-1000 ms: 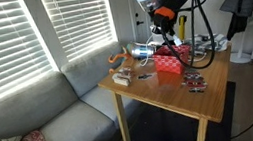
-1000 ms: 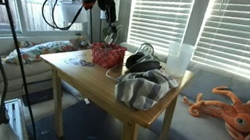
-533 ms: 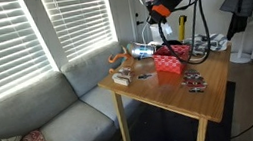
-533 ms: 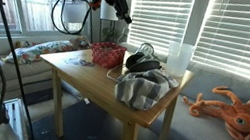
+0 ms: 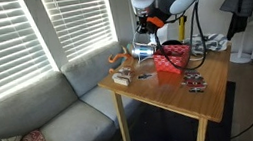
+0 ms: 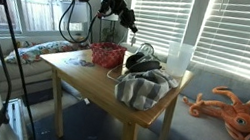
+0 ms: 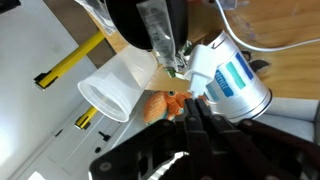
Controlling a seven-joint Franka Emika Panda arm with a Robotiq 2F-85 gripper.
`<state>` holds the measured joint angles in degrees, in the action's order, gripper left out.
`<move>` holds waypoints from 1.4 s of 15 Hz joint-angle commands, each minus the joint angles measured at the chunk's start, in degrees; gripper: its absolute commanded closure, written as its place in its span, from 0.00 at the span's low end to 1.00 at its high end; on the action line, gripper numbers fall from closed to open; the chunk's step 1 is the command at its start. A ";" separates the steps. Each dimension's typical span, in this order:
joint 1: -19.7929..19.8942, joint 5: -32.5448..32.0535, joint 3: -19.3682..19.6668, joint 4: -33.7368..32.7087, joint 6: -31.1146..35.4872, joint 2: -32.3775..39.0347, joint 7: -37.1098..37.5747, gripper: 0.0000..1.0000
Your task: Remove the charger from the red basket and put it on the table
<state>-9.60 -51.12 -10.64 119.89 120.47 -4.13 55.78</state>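
My gripper point(image 5: 148, 23) hangs high above the far side of the light-wood table point(image 5: 160, 92), up and to the side of the red basket point(image 5: 171, 62). The wrist view shows its fingers point(image 7: 186, 112) pressed together. The charger's thin white cord point(image 5: 169, 38) runs from the gripper down beside the basket. In an exterior view the gripper point(image 6: 129, 20) is above and right of the red basket point(image 6: 107, 55), with the arm's black cable point(image 6: 97, 30) drooping in a loop over the table point(image 6: 84, 72). The white plug end is visible between the fingers in the wrist view.
The table holds a small box point(image 5: 123, 77), a dark-and-red clump point(image 5: 197, 82), a blue-labelled bottle point(image 7: 232, 72), a white cup point(image 6: 179, 56), a grey cloth point(image 6: 142, 89) and black cables point(image 6: 145, 61). An orange toy octopus point(image 6: 235, 108) lies on the couch.
The gripper has swung away from above the basket toward the window side, drawing the white cord out with it.
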 commanded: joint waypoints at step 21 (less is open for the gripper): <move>-0.07 14.42 1.60 4.64 9.83 2.00 -24.45 0.57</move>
<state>-9.16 -40.30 -8.36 123.02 132.25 0.90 34.76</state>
